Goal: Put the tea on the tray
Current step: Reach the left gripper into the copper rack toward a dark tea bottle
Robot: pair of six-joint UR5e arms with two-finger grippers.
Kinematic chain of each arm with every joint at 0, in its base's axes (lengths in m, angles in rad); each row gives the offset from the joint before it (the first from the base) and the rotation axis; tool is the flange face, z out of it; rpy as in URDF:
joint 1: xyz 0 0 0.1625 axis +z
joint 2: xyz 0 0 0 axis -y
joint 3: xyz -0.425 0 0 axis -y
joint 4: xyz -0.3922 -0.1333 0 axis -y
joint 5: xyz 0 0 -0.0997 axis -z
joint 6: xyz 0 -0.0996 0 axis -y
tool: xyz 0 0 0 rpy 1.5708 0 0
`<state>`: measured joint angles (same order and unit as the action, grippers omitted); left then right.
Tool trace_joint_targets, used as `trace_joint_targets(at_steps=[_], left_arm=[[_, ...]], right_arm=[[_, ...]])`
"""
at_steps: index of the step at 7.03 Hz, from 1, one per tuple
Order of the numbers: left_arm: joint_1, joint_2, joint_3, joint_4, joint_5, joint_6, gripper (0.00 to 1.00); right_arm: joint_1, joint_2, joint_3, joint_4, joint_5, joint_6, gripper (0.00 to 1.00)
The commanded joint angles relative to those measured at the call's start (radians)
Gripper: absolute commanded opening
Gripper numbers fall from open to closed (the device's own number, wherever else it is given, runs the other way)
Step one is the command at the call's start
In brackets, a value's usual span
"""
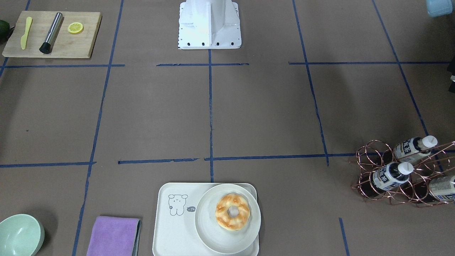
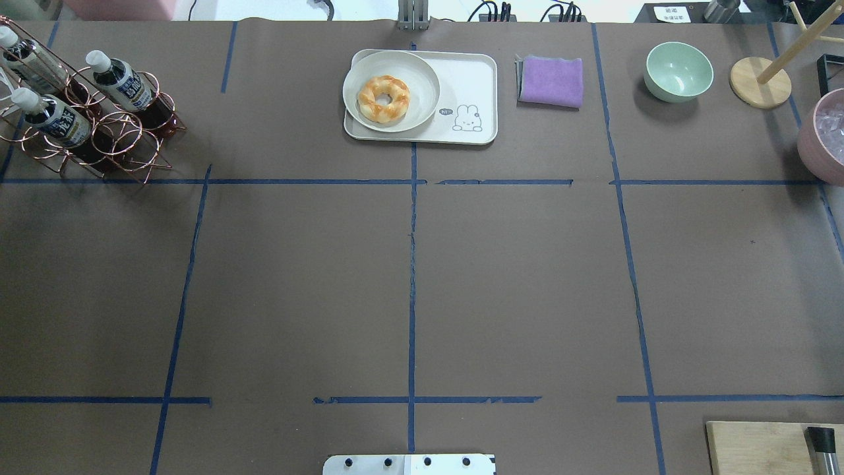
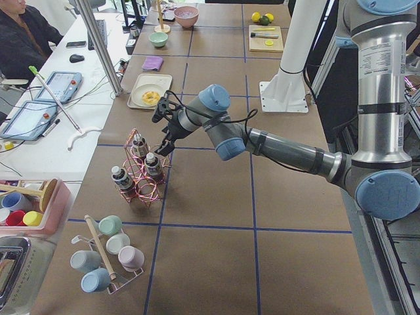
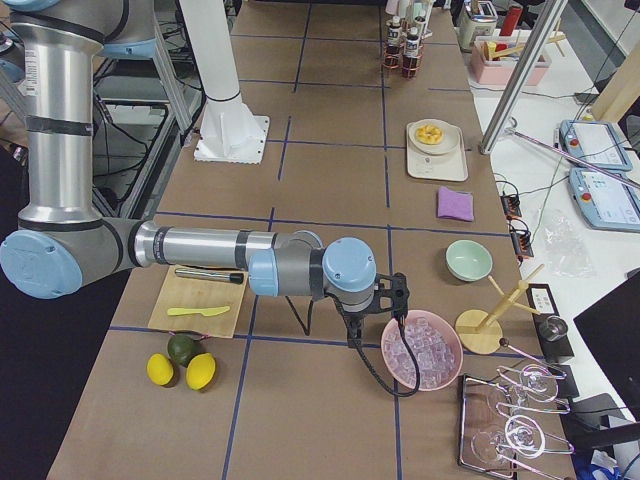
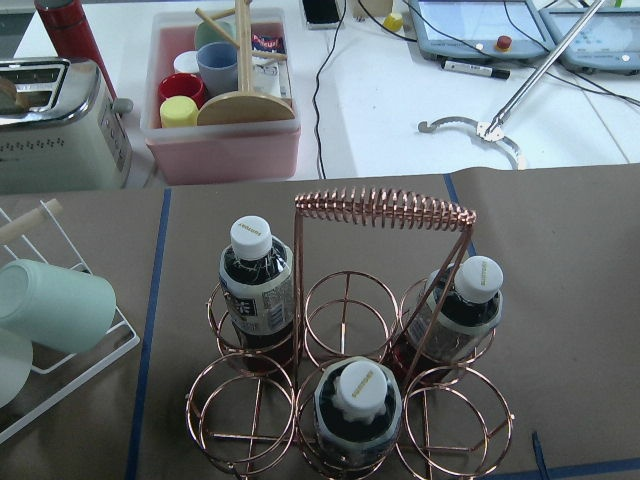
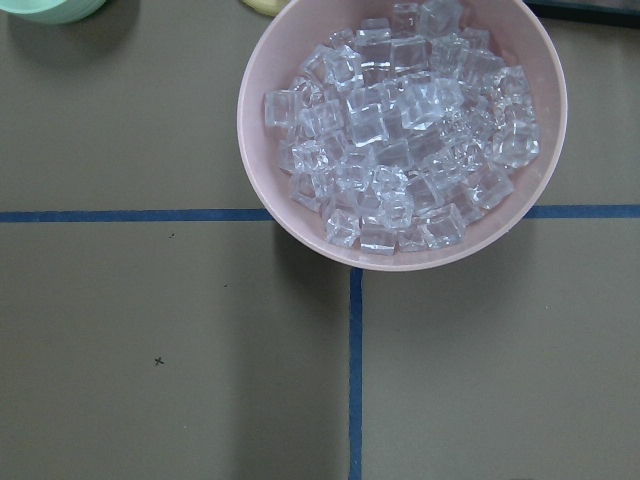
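well, all the tea sits in a copper wire rack (image 5: 385, 205) at the left far corner of the counter (image 2: 297, 277), well apart from the tray (image 2: 471, 79). the rack has six rings and three hold tea bottles (image 5: 258, 290), each with a white cap, a pale label and dark liquid: seen from the left wrist, that one stands in the far left ring, a second bottle (image 5: 462, 312) in the far right ring, and a third bottle (image 5: 358, 410) in the near middle ring. the left claw (image 3: 163, 134) hangs over the rack, and from the side view alone i cannot tell whether its fingers are apart or together. the tray lies at the far middle of the counter; a round cream plate (image 2: 422, 72) covers one half of it and carries a glazed donut (image 2: 383, 99), while the other half shows the little line-drawn animal. beside the tray lies a folded purple cloth (image 2: 550, 80), then a pale green bowl (image 2: 679, 71). the right claw (image 4: 395, 305) hangs high up beside a pink bowl (image 6: 252, 130) heaped with ice cubes (image 6: 400, 120); i cannot tell its state either.
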<state>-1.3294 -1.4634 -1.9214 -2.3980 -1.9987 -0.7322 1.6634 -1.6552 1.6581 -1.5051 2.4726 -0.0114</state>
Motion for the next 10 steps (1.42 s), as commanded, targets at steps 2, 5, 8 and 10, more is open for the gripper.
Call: trace_joint_targets(at_steps=[2, 5, 8, 10], left_arm=[[0.233, -0.002, 0.099, -0.199, 0.382, -0.142, 1.00], [0.289, -0.031, 0.257, -0.363, 0.474, -0.177, 1.00], [0.344, -0.076, 0.304, -0.366, 0.558, -0.179, 0.96], [0.345, -0.092, 0.329, -0.368, 0.557, -0.179, 0.86]], right_arm=[[-0.001, -0.009, -0.020, 0.048, -0.004, -0.001, 1.00], [-0.001, -0.009, -0.020, 0.048, -0.001, 0.001, 1.00], [-0.001, -0.009, -0.020, 0.048, -0.001, 0.001, 1.00], [-0.001, -0.009, -0.020, 0.048, 0.000, 0.001, 1.00]])
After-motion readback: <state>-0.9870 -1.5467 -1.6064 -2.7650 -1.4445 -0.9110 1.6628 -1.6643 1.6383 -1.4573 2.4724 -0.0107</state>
